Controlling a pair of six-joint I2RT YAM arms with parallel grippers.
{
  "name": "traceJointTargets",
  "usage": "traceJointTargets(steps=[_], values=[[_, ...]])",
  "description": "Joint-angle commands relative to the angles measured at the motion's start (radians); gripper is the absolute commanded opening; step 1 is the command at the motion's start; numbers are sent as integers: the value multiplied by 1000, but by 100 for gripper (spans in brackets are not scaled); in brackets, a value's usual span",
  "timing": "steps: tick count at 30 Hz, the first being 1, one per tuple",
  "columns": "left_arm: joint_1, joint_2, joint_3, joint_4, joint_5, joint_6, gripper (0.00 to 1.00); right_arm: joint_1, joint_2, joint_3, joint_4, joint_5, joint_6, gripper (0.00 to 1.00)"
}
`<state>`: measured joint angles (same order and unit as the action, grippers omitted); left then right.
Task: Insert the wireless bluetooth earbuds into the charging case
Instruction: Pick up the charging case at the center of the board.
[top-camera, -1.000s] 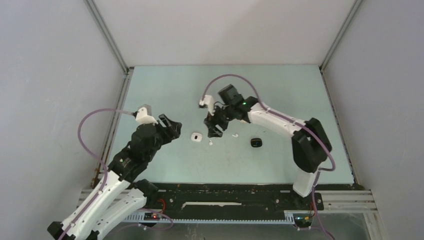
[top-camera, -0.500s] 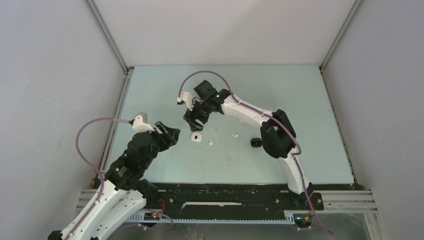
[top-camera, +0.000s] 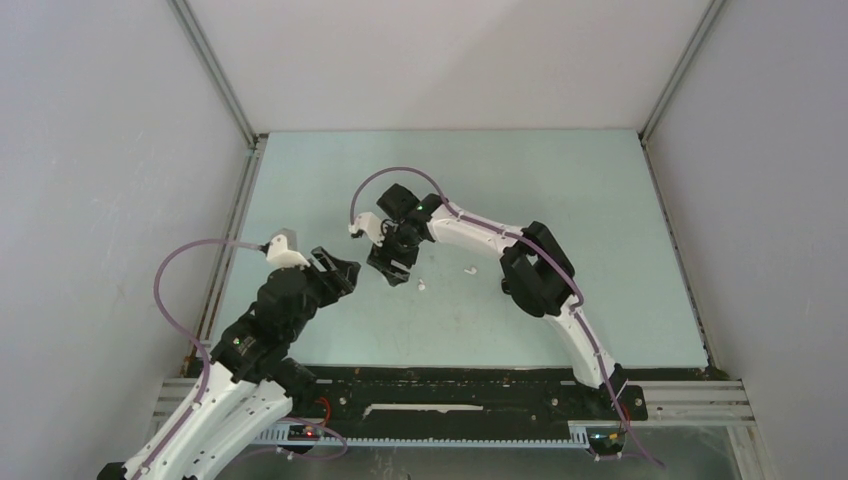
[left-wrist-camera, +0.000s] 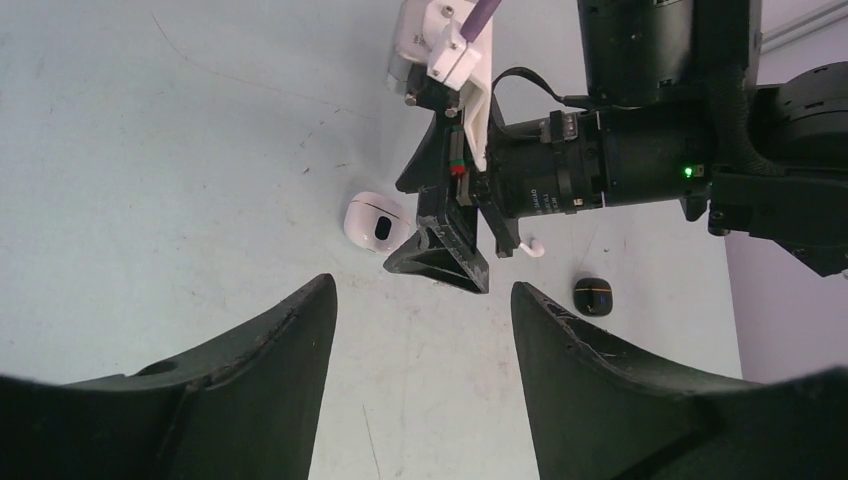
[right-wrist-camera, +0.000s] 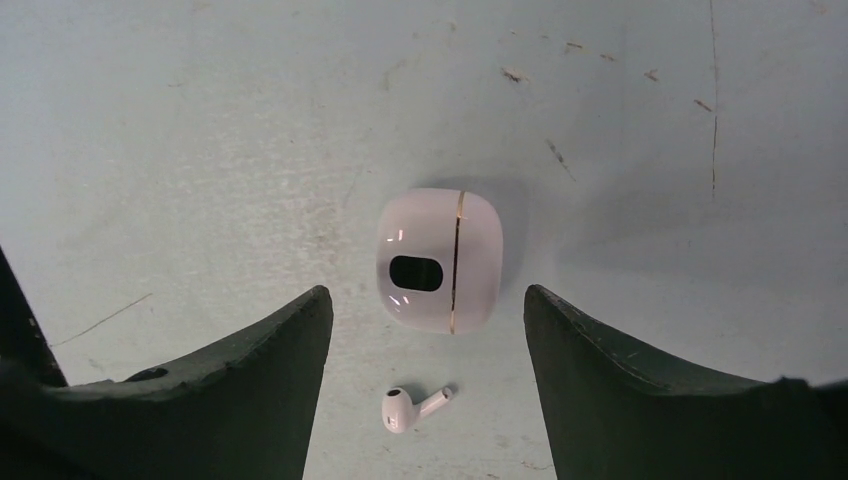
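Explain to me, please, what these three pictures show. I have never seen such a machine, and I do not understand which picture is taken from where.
You see two robot arms bolted at the near edge of a pale table. The wide picture comes from a fixed camera above and behind them. The other two come from small cameras on the wrists, so the dark shapes at the bottom are each arm's own fingers.

The right gripper hangs open over a closed white charging case, with one white earbud lying loose beside the case. A second white earbud lies further right. A small black case shows in the left wrist view. The left gripper is open too, waiting nearby. Neither gripper holds anything.
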<state>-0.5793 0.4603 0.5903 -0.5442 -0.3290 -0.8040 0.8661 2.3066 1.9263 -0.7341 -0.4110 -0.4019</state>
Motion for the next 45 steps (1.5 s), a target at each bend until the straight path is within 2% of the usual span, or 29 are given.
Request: traceJointTargets(steps=[1, 7, 12, 18, 21, 26, 30, 33, 35, 39, 45], values=[[5, 2, 0, 17, 2, -2, 70, 2, 30, 27, -2, 33, -20, 73], [5, -5, -9, 16, 2, -4, 70, 7, 43, 24, 13, 57, -23, 69], [6, -1, -6, 15, 1, -3, 70, 14, 37, 5, 31, 74, -41, 56], [5, 11, -9, 21, 1, 0, 70, 20, -11, -45, 32, 76, -74, 34], [6, 17, -13, 34, -7, -1, 70, 14, -90, -90, 3, 79, -83, 30], [6, 51, -55, 134, 24, -30, 69, -41, -347, -268, 17, 26, -79, 29], [6, 125, -134, 365, 189, -30, 65, -89, -551, -392, 29, -45, -66, 29], [5, 208, -179, 607, 370, -26, 61, -110, -646, -470, 37, -66, -54, 30], [3, 276, -177, 705, 472, -34, 61, -118, -692, -510, 42, -78, -48, 30], [-5, 382, -167, 865, 644, -65, 61, -115, -736, -545, 56, -50, -56, 30], [-10, 463, -144, 963, 725, -109, 60, -107, -750, -546, 54, -19, -82, 30]])
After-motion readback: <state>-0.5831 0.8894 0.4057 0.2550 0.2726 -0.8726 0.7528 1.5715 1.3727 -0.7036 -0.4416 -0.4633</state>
